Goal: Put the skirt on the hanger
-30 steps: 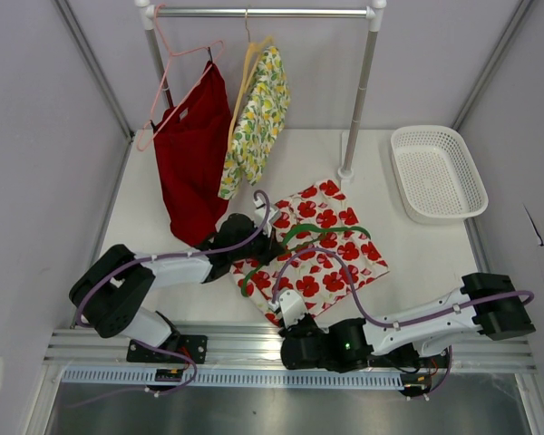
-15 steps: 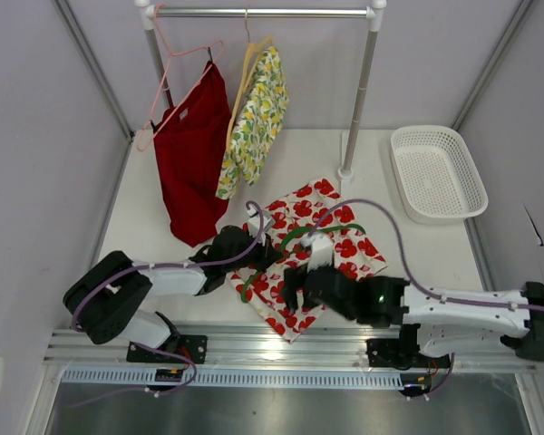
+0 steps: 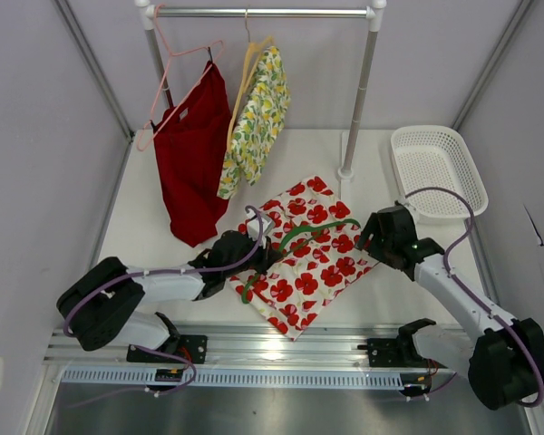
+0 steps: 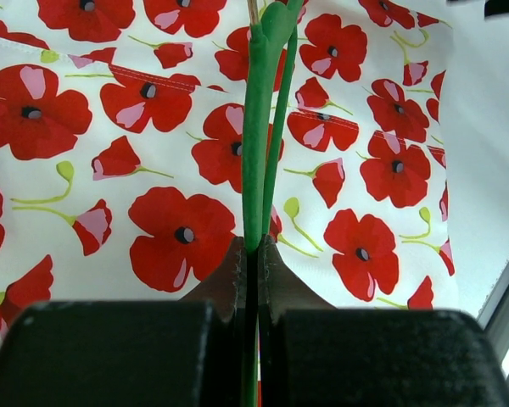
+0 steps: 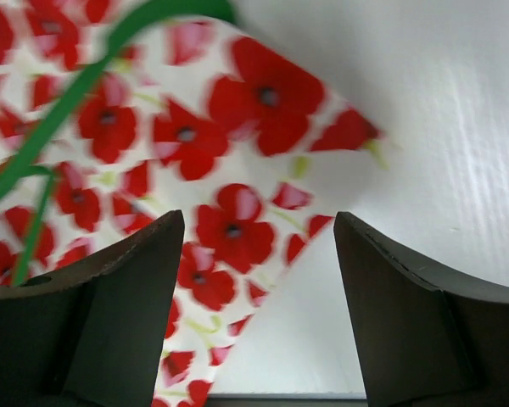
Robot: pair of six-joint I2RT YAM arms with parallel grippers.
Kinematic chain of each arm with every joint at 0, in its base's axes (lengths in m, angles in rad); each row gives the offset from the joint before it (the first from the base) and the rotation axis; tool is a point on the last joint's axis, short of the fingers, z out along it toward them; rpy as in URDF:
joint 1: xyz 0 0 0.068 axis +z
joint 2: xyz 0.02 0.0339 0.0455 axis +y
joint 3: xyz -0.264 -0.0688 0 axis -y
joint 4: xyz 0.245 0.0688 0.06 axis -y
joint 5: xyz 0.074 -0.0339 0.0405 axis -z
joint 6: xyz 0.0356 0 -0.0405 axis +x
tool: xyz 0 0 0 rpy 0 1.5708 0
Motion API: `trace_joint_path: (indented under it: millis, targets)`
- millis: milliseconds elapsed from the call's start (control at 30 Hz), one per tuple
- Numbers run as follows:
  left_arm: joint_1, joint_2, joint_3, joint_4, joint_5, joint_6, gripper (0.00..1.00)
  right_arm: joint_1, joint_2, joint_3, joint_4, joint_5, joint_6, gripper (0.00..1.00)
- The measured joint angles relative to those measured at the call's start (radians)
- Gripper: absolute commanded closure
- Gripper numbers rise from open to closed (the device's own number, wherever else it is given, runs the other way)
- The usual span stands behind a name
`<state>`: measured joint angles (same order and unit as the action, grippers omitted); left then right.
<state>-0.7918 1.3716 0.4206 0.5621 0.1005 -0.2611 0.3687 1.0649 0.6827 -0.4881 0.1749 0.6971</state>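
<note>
Skirt [image 3: 313,254] flat on table [image 3: 163,236], just in front of rack post [image 3: 358,109]. Green hanger [image 4: 256,127] lying on it. Left gripper [image 4: 250,254] pinched tight on hanger. Right gripper [image 5: 259,229] wide apart over skirt corner right of post, maybe not touching.

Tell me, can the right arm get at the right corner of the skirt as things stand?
Probably yes. The right end effector is open just above that corner of the skirt, with nothing between them. The hanger, gripped by the left end effector, lies further left and should not block it.
</note>
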Motion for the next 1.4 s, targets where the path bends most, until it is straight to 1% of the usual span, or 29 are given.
trace_joint_path:
  millis: [100, 267, 333, 367, 433, 500, 600, 667, 700, 800, 833, 900, 933, 1033, 1133, 1233, 1400]
  targets:
    - [-0.004, 0.000, 0.000, 0.002, -0.013, 0.000, 1.00, -0.068, 0.001, -0.077, 0.008, -0.035, 0.007, 0.22]
    - [-0.008, 0.002, 0.000, 0.008, -0.020, 0.000, 1.00, -0.115, -0.010, -0.153, 0.051, -0.071, 0.029, 0.21]
    - [-0.010, 0.004, 0.000, 0.014, -0.020, 0.000, 1.00, -0.128, -0.011, -0.173, 0.071, -0.079, 0.037, 0.23]
    - [-0.011, 0.005, 0.000, 0.017, -0.021, 0.000, 1.00, -0.133, -0.008, -0.181, 0.084, -0.083, 0.039, 0.28]
    - [-0.011, 0.010, 0.000, 0.024, -0.020, 0.000, 1.00, -0.148, 0.003, -0.195, 0.117, -0.091, 0.046, 0.33]
    - [-0.013, 0.015, 0.000, 0.031, -0.021, 0.000, 1.00, -0.164, 0.016, -0.210, 0.157, -0.098, 0.054, 0.33]
    - [-0.013, 0.017, 0.000, 0.036, -0.020, 0.000, 1.00, -0.182, 0.022, -0.232, 0.204, -0.102, 0.063, 0.36]
    - [-0.014, 0.017, 0.000, 0.036, -0.021, 0.000, 1.00, -0.187, 0.023, -0.240, 0.233, -0.104, 0.069, 0.44]
    - [-0.014, 0.017, 0.000, 0.036, -0.020, 0.000, 1.00, -0.189, 0.023, -0.241, 0.246, -0.104, 0.073, 0.49]
    - [-0.014, 0.018, 0.000, 0.036, -0.020, 0.000, 1.00, -0.190, 0.023, -0.243, 0.284, -0.103, 0.084, 0.60]
    - [-0.014, 0.018, 0.000, 0.037, -0.020, 0.000, 1.00, -0.192, 0.023, -0.243, 0.292, -0.102, 0.088, 0.67]
    - [-0.014, 0.018, 0.000, 0.038, -0.020, 0.000, 1.00, -0.195, 0.023, -0.243, 0.304, -0.098, 0.090, 0.74]
    - [-0.014, 0.019, 0.000, 0.039, -0.021, 0.000, 1.00, -0.196, 0.023, -0.243, 0.308, -0.093, 0.092, 0.80]
    - [-0.015, 0.020, -0.001, 0.043, -0.022, 0.000, 1.00, -0.200, 0.023, -0.243, 0.316, -0.085, 0.093, 0.91]
    - [-0.015, 0.020, -0.005, 0.050, -0.027, -0.001, 1.00, -0.201, 0.023, -0.243, 0.319, -0.078, 0.093, 0.94]
    - [-0.015, 0.020, -0.007, 0.051, -0.038, -0.002, 1.00, -0.201, 0.008, -0.244, 0.306, -0.072, 0.092, 0.95]
    - [-0.018, 0.019, -0.014, 0.058, -0.072, -0.010, 1.00, -0.201, -0.090, -0.245, 0.259, -0.058, 0.092, 0.96]
